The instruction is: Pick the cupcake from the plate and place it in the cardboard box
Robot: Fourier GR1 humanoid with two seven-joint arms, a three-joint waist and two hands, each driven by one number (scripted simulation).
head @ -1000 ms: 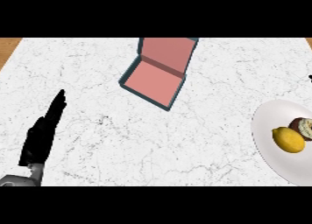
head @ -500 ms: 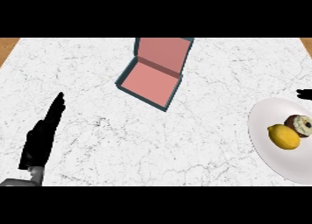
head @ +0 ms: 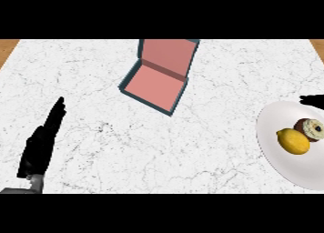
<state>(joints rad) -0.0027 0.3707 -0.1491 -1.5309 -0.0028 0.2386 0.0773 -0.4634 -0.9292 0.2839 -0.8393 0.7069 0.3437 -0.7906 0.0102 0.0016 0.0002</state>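
The cupcake (head: 312,129), brown with pale frosting, lies on a white plate (head: 286,164) at the right edge, touching a yellow lemon (head: 293,141). An open box (head: 158,82) with a pink inside and teal walls sits at the top centre, its lid folded back. My right hand (head: 319,101) shows only as dark fingers coming in from the right edge, just above the plate's rim and a little above the cupcake. My left hand (head: 42,141) rests open at the lower left with straight fingers pointing up, holding nothing.
The white marble counter (head: 191,150) spans the view. Wooden floor (head: 0,52) shows at the top left and top right corners beyond the counter's edge.
My right hand's fingers have come further in from the right edge toward the plate. The left hand, the box and the food keep their places on the counter.
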